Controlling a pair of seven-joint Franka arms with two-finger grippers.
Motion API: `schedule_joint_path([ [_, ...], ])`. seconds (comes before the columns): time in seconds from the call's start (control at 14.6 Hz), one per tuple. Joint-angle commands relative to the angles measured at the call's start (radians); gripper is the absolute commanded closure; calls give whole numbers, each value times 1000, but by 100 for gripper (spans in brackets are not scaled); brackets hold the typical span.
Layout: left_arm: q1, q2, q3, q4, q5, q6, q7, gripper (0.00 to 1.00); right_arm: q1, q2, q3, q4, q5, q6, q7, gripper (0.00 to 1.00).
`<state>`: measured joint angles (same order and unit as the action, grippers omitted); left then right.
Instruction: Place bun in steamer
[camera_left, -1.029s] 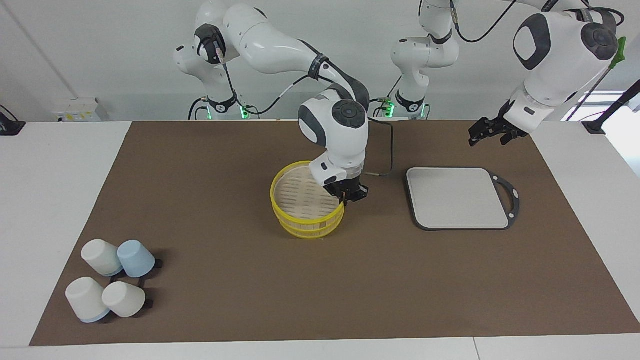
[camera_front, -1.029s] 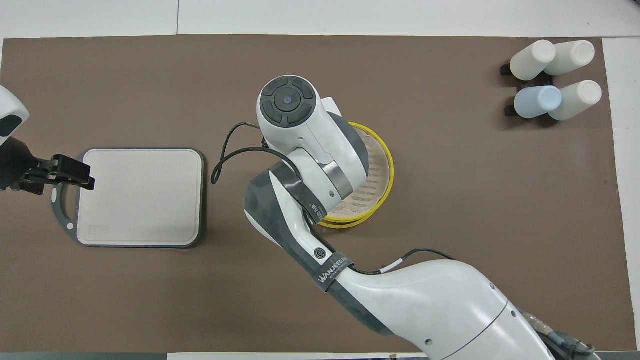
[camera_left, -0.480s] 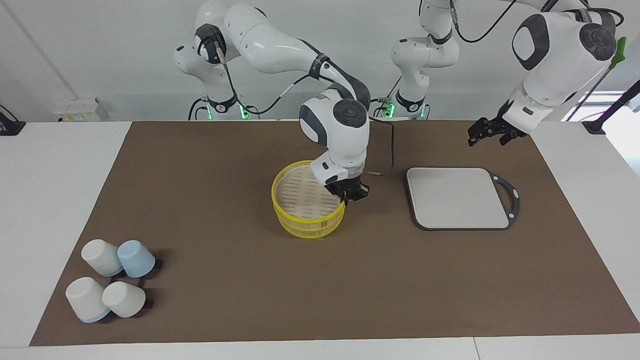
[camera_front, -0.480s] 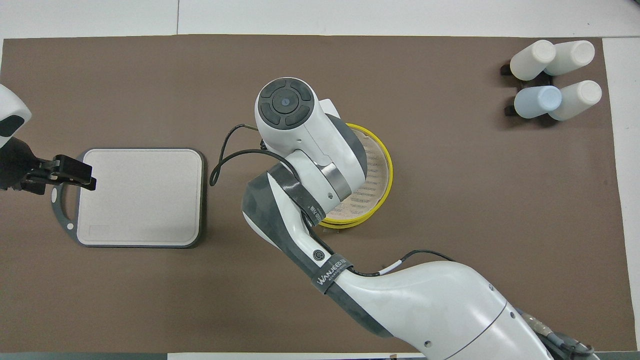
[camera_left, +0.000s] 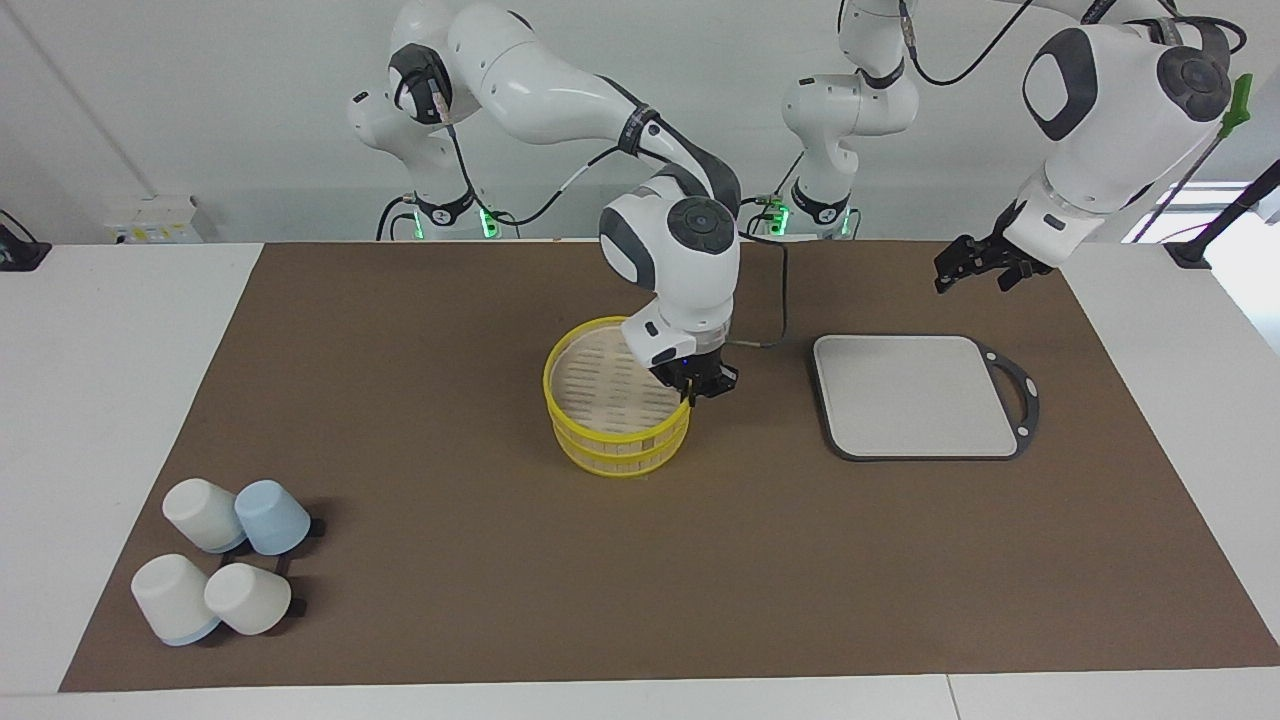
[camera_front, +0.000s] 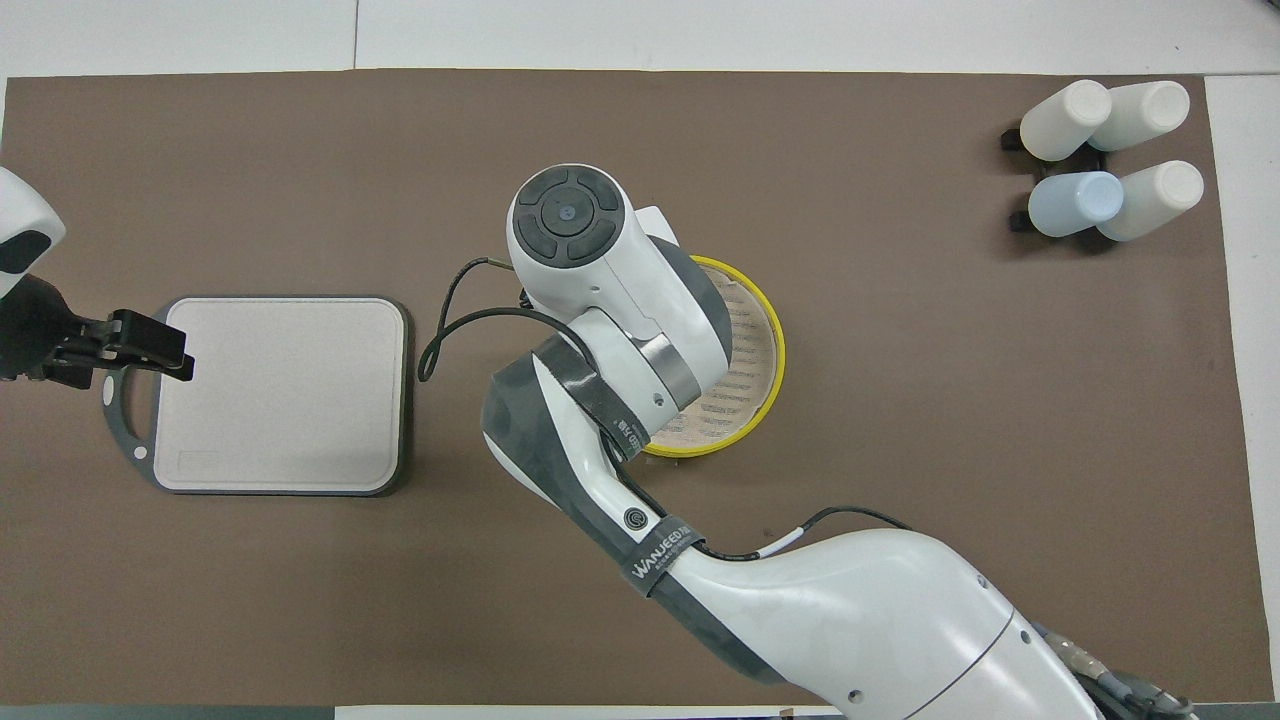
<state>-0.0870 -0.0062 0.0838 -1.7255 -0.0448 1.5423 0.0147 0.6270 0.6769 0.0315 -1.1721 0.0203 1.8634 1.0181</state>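
- Brown mat covers white table.
- Right gripper, mid-frame in facing view, pinched shut on round yellow-rimmed bamboo steamer rim.
- Left gripper, upper right, waits spread open, holding nothing.

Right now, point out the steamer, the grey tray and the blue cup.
steamer (camera_left: 600, 375): facing view, on its slatted top.
grey tray (camera_left: 915, 395): facing view, middle of its flat surface.
blue cup (camera_left: 272, 517): facing view, on its side wall.
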Motion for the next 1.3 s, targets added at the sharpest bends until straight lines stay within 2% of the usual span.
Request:
schedule_joint_path([
  [0.0, 3, -11, -6, -20, 19, 21, 10, 0, 2, -34, 4, -63, 17, 34, -10, 100],
  [0.34, 6, -11, -6, -20, 17, 19, 11, 0, 3, -48, 2, -98, 15, 66, -18, 100],
  [0.48, 6, -9, -6, -17, 17, 19, 11, 0, -1, -49, 4, -95, 15, 56, -41, 86],
  [0.55, 6, -9, -6, -16, 17, 18, 13, 0, -1, -50, 2, -89, 14, 48, -55, 70],
  [0.62, 6, -9, -6, -14, 19, 16, 13, 0, 0, -51, 2, -80, 13, 36, -53, 30],
  [0.69, 6, -9, -6, -14, 17, 16, 16, 0, 5, -56, 2, -74, 6, 10, -56, 0],
  [0.89, 6, -8, -6, -12, 17, 19, 14, 0, -13, -62, -2, 12, -2, -93, -90, 0],
  [1.1, 4, -8, -6, -8, 17, 25, 16, 0, -76, -163, -12, 19, -40, -151, -306, 0],
  [1.24, 4, -9, -4, -9, 17, 25, 17, 0, -142, -227, -10, 5, -85, -202, -520, 0],
])
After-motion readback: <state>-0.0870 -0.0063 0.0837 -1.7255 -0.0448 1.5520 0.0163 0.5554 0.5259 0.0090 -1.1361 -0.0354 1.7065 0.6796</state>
